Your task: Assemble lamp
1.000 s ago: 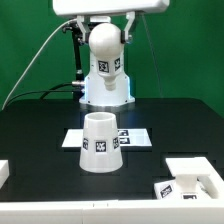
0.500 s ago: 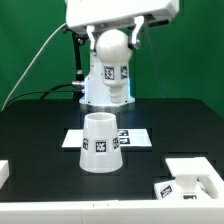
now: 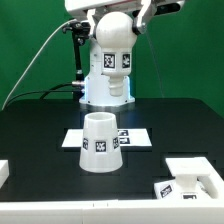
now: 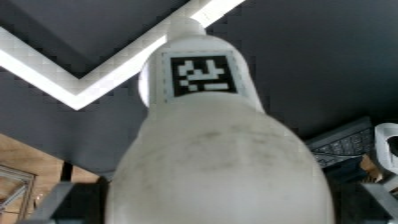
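Note:
My gripper (image 3: pixel 117 17) is shut on the ball head of the white bulb (image 3: pixel 113 45) and holds it high above the table, stem down, with a tag on its neck. In the wrist view the bulb (image 4: pixel 205 130) fills the frame and hides most of my fingers. The truncated-cone shade (image 3: pixel 102 143) stands on the black table below, wide end down. The squarish base block (image 3: pixel 197 178) lies at the front of the exterior view's right.
The marker board (image 3: pixel 140 135) lies flat behind the shade. The white robot pedestal (image 3: pixel 105 92) stands at the back, under the held bulb. A white piece (image 3: pixel 3 172) shows at the exterior view's left edge.
My gripper has risen with the bulb in it, now nearly at the top of the exterior view. The shade and base block have not moved.

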